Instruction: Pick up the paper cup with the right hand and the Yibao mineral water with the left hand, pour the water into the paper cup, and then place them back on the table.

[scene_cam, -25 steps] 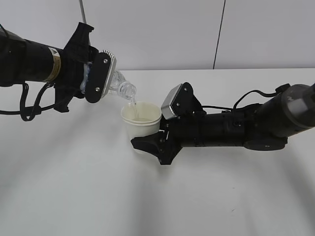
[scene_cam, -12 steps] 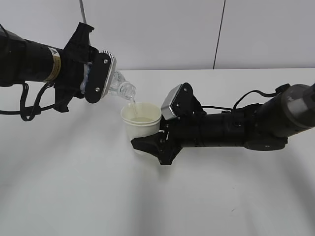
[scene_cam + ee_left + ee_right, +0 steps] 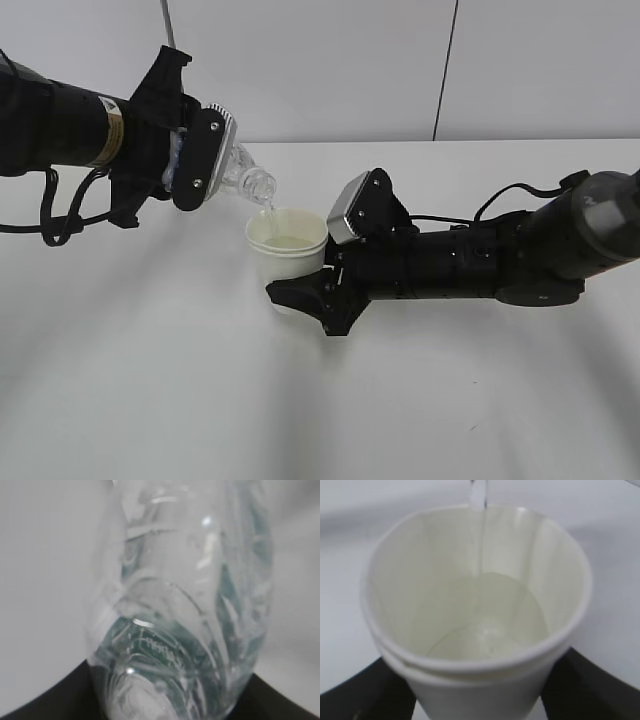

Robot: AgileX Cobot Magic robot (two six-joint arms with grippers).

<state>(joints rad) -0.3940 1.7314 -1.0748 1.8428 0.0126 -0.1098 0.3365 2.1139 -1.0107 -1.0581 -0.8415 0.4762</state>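
The left gripper (image 3: 205,160) is shut on the Yibao mineral water bottle (image 3: 243,172) and holds it tilted, mouth down to the right, over the cup. A thin stream of water falls from its mouth into the paper cup (image 3: 287,250). The right gripper (image 3: 312,290) is shut on the paper cup's lower body and holds it upright on or just above the white table (image 3: 150,380). In the left wrist view the clear bottle with its green label (image 3: 180,630) fills the frame. In the right wrist view the cup (image 3: 475,625) holds some water, and the stream (image 3: 481,535) runs down inside.
A white panelled wall (image 3: 350,60) with a dark vertical seam stands behind the table. A thin grey rod (image 3: 166,25) rises at the back left. Black cables (image 3: 500,200) trail from the right arm.
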